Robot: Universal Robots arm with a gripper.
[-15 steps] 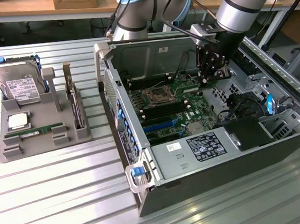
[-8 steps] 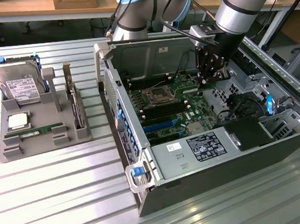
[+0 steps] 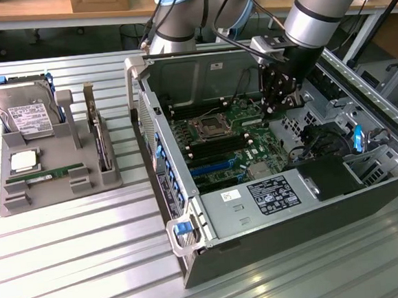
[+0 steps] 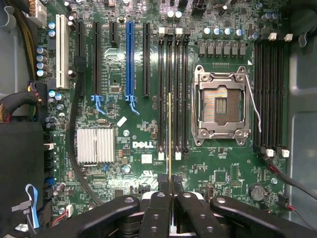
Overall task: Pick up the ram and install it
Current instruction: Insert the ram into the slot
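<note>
Wrist view | tool [image 4: 171, 198] clamped on ram [image 4: 170, 134] | edge-on, long axis parallel to memory slots [image 4: 173, 94]

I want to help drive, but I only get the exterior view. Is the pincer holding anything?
Observer: Yes. In the wrist view the pincer is shut on the ram, which shows edge-on as a thin strip.
Operator: What's underneath it?
Observer: The black memory slots. The ram runs the same way they do, right beside the open processor socket.
</note>
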